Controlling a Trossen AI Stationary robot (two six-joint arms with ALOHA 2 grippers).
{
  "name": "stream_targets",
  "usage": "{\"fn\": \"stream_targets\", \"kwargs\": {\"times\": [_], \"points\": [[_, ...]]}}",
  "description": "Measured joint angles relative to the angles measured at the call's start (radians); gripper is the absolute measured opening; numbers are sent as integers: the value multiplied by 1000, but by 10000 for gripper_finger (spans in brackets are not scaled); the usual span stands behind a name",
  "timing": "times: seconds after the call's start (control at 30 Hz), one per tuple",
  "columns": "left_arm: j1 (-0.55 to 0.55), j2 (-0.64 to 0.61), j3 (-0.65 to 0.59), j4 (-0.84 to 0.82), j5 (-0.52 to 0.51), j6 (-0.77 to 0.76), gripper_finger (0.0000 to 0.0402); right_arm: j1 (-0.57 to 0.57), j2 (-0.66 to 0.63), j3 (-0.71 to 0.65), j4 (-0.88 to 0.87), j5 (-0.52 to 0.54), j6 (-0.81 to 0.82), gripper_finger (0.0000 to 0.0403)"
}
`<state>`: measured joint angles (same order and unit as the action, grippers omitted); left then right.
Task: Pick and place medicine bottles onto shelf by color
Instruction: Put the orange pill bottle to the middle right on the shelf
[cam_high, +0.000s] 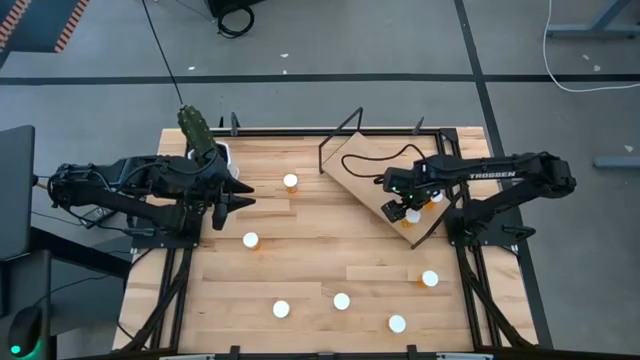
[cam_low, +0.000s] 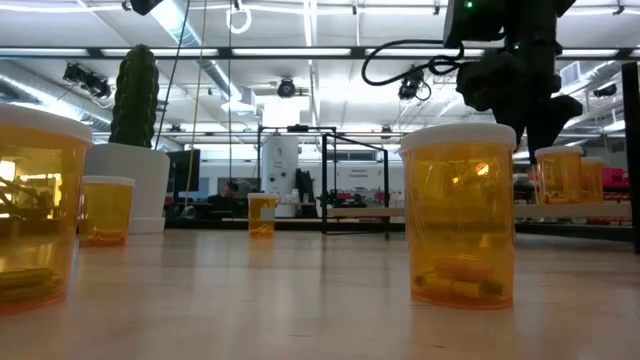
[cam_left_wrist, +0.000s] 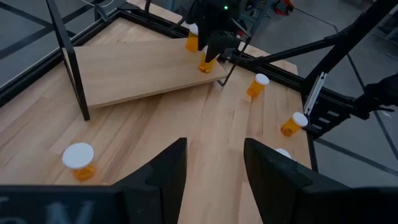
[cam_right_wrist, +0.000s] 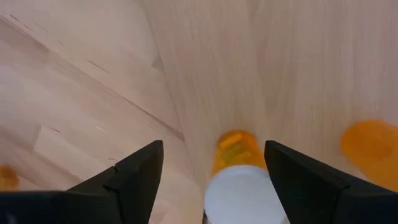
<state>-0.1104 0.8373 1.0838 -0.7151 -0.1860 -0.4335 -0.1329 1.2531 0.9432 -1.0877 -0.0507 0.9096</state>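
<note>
Small amber bottles with white caps stand about the wooden table: one (cam_high: 290, 181) near the far middle, one (cam_high: 250, 240) at centre left, several (cam_high: 341, 300) along the near side. The shelf (cam_high: 365, 165), a tilted light-wood board on a black wire frame, stands at far right. Two bottles stand on its near right end (cam_high: 413, 215) (cam_high: 436, 196). My right gripper (cam_high: 400, 212) hangs over that end, open. In the right wrist view its fingers stand either side of one bottle (cam_right_wrist: 245, 190), upright on the board (cam_right_wrist: 298, 56). My left gripper (cam_high: 243, 195) waits open at far left.
A cactus in a white pot (cam_high: 203, 140) stands at the far left corner beside my left arm. The shelf's black wire legs (cam_left_wrist: 68, 62) rise at its left end. Bare tabletop (cam_high: 320, 240) lies between the two arms. Black frame rails (cam_high: 470, 290) run along the table's edges.
</note>
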Motion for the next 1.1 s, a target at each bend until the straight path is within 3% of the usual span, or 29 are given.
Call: {"fn": "stream_targets", "kwargs": {"times": [0.23,0.57,0.9,1.1], "points": [[0,0,0,0,0,0,167,0,-18,0,122,34,3,286],[0,16,0,4,-3,-40,167,6,-18,0,592,53,-116,286],[-1,83,-1,4,170,-77,167,153,-17,11,583,-16,-236,286],[0,153,1,-64,205,-53,167,243,-17,111,527,31,-275,286]]}}
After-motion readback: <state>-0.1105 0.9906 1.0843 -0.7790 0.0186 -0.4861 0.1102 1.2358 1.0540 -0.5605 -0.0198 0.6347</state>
